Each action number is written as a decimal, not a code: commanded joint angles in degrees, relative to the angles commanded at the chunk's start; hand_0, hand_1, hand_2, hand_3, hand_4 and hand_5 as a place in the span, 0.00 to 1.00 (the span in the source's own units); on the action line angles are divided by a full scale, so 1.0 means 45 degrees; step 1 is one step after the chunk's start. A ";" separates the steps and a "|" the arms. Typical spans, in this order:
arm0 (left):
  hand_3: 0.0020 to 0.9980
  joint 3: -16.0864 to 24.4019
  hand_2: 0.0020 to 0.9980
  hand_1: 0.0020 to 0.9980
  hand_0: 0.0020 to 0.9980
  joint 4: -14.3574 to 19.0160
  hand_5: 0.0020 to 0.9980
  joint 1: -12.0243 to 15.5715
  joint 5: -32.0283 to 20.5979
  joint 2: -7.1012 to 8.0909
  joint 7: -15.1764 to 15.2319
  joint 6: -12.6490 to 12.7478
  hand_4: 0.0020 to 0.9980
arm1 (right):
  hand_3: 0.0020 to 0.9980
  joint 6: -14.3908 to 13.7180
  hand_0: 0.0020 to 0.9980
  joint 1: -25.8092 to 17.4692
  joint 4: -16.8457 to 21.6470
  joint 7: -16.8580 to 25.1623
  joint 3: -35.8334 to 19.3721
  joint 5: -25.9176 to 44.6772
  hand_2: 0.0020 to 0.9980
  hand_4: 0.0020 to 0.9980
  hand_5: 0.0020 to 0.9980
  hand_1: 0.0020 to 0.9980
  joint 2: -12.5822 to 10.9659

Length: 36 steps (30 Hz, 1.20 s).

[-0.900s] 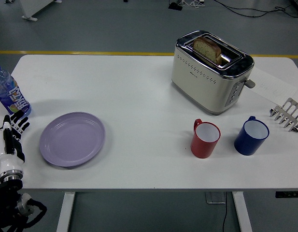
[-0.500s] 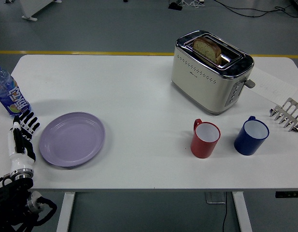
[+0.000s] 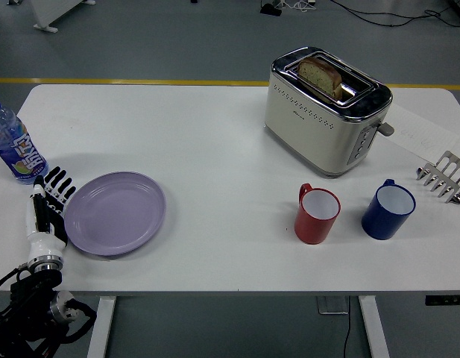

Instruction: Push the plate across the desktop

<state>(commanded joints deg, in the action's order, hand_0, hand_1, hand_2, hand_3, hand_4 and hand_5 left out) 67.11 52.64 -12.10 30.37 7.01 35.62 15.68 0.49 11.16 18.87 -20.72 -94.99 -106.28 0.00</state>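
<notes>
White table: plate shifted right (left robot hand alongside).

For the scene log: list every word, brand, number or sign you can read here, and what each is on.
None can be read for certain.
Toaster: a small dark brand mark on its cream side, too small to read.
Water bottle: a colourful label with large print, too blurred to read.
Paper sheet right of the toaster: faint marks, not legible.
Plate, red mug, blue mug: no print visible.
</notes>
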 joint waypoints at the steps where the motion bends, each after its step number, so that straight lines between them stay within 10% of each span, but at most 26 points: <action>1: 0.70 -0.0048 0.80 0.77 0.73 0.0000 1.00 -0.0017 -0.0035 0.0006 -0.0014 -0.0036 0.45 | 0.60 0.0001 0.57 0.0005 0.0000 -0.0001 -0.0002 -0.0005 0.61 0.10 0.57 0.53 0.0000; 36: 0.69 -0.4031 0.78 0.75 0.71 0.0076 1.00 -0.1243 -0.2379 0.0364 0.0001 -0.0313 0.42 | 0.60 0.0230 0.57 0.0178 0.0042 -0.0100 -0.0220 -0.0548 0.61 0.10 0.57 0.53 0.0000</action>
<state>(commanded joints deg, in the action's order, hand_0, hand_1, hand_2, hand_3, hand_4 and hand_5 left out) 48.98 52.98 -17.69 19.67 8.65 35.62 14.28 1.52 11.96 19.06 -21.17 -95.98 -108.75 0.00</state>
